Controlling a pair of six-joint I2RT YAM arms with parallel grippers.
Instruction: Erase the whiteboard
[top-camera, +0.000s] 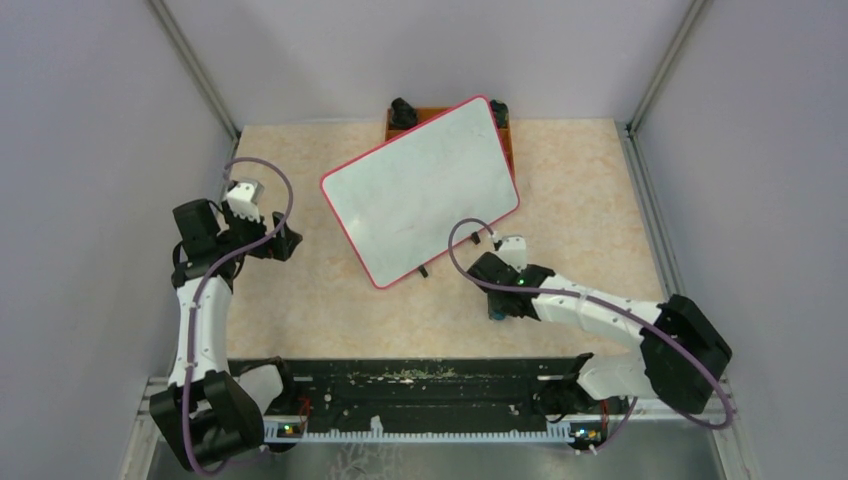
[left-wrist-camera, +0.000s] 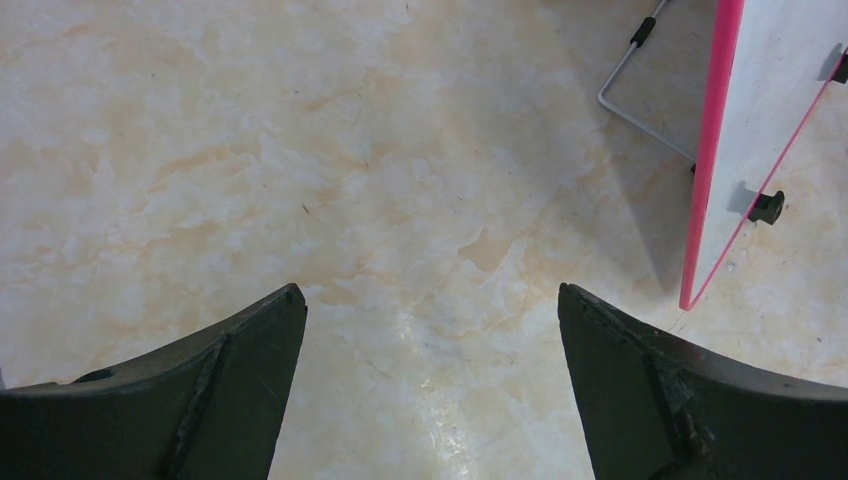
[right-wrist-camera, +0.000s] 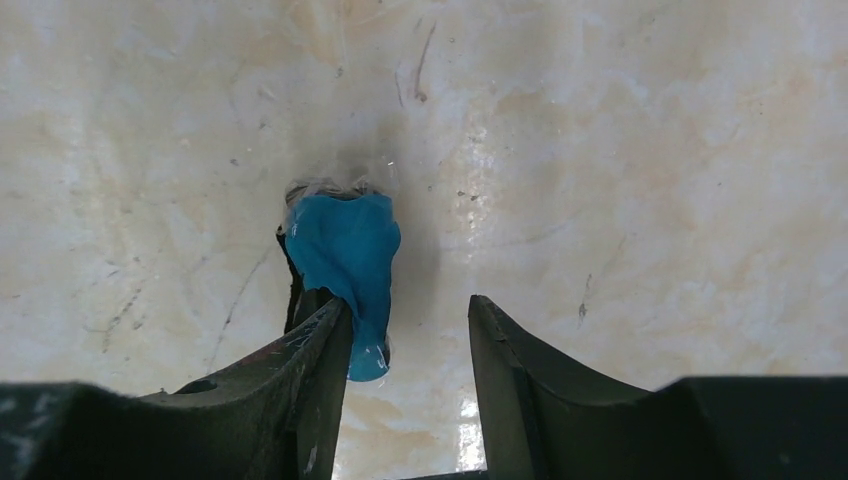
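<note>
The whiteboard (top-camera: 420, 190) has a thin red rim and lies tilted at the back centre of the table, its far end resting on a brown tray. Its face looks blank, with only faint smudges. Its rim and black feet also show at the right of the left wrist view (left-wrist-camera: 770, 110). My left gripper (top-camera: 285, 240) (left-wrist-camera: 430, 300) is open and empty over bare table, left of the board. My right gripper (top-camera: 497, 308) (right-wrist-camera: 410, 310) is open, low over the table in front of the board's near right corner. A blue eraser (right-wrist-camera: 345, 250) lies against its left finger, not clamped.
The brown wooden tray (top-camera: 432, 113) sits behind the board with dark objects (top-camera: 403, 112) at its ends. A wire stand (left-wrist-camera: 630, 95) shows under the board. Grey walls enclose the marbled tabletop (top-camera: 580, 200). A black rail (top-camera: 420, 385) runs along the near edge.
</note>
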